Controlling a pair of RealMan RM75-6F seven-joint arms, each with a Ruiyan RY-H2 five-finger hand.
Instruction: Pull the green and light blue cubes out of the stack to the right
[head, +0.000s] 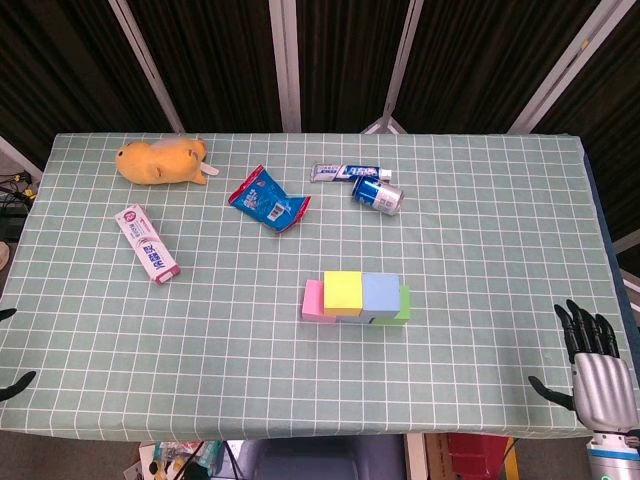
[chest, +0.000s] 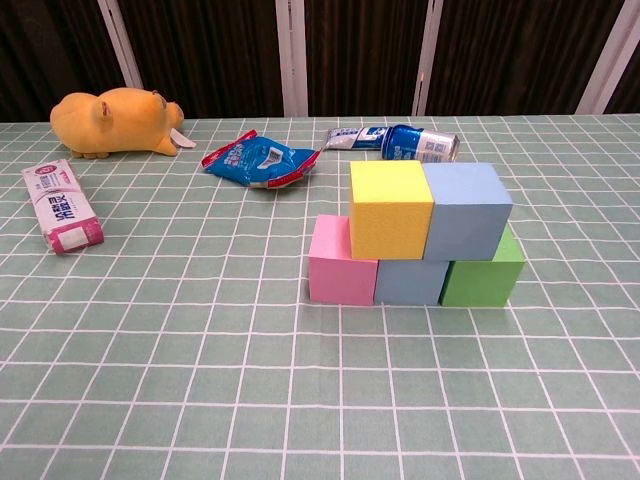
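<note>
Nothing pulled yet: green cube (chest: 485, 272) sits bottom right of stack (head: 357, 298), light blue cube (chest: 466, 208) atop it, right hand (head: 595, 372) spread empty near table edge, well apart; next, likely reach in, draw both rightward.

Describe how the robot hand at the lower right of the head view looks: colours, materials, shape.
The right robot hand has slim black fingers on a ribbed, silver-grey metallic palm body, with a black thumb jutting sideways. Below it, a light blue-grey wrist section begins at the frame edge. No cables or markings are discernible.
</note>
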